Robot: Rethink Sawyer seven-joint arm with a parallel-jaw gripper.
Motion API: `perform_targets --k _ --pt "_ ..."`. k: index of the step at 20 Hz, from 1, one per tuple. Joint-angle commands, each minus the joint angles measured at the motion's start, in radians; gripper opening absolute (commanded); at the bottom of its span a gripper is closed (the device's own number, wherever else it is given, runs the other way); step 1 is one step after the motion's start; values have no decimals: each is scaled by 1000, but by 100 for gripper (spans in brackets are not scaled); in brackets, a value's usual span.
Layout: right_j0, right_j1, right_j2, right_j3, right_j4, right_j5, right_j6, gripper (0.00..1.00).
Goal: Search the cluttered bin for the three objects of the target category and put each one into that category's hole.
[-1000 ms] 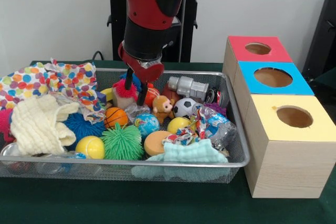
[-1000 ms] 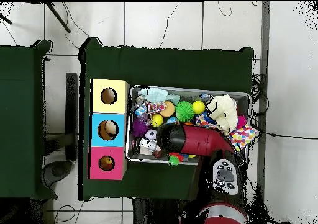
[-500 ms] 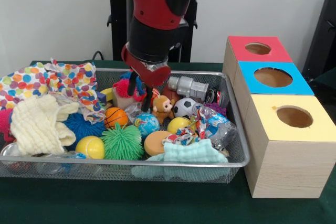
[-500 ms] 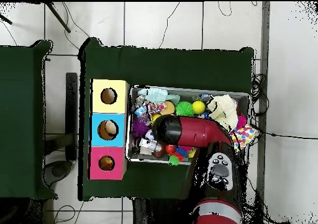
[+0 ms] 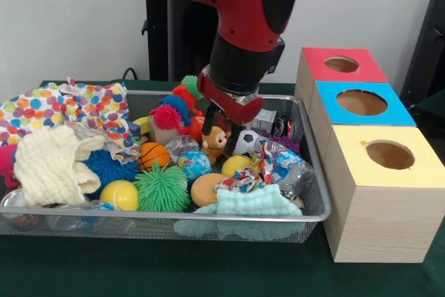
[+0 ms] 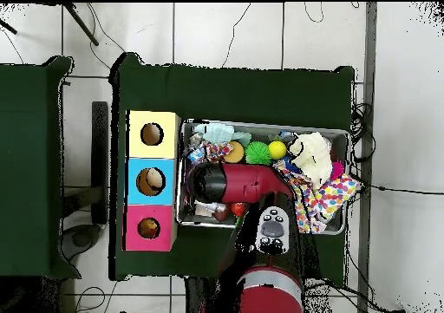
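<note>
Clutter fills the mesh bin [image 5: 306,215] from lower left to frame centre; at centre the end effector [image 5: 224,124], fingers apart and empty, straddles the plush monkey [image 5: 215,142]. Best descent: straight down, clearing the soccer ball [image 5: 243,142]. Coloured hole boxes [image 5: 361,108] stand clear at right.

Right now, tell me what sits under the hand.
Under the hand: a brown monkey toy and a soccer ball. Anything lower in the mesh bin is covered.
</note>
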State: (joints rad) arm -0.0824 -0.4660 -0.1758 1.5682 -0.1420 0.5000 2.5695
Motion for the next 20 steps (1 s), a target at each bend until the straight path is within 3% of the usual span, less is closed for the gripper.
perform_targets --k 1,8,16,20 --pt "-43 61 60 26 44 -113 115 100" --pt "-145 85 92 -26 19 -94 5 100" --pt "-126 35 79 -16 39 6 34 100" --pt "-92 40 69 8 36 -38 70 100"
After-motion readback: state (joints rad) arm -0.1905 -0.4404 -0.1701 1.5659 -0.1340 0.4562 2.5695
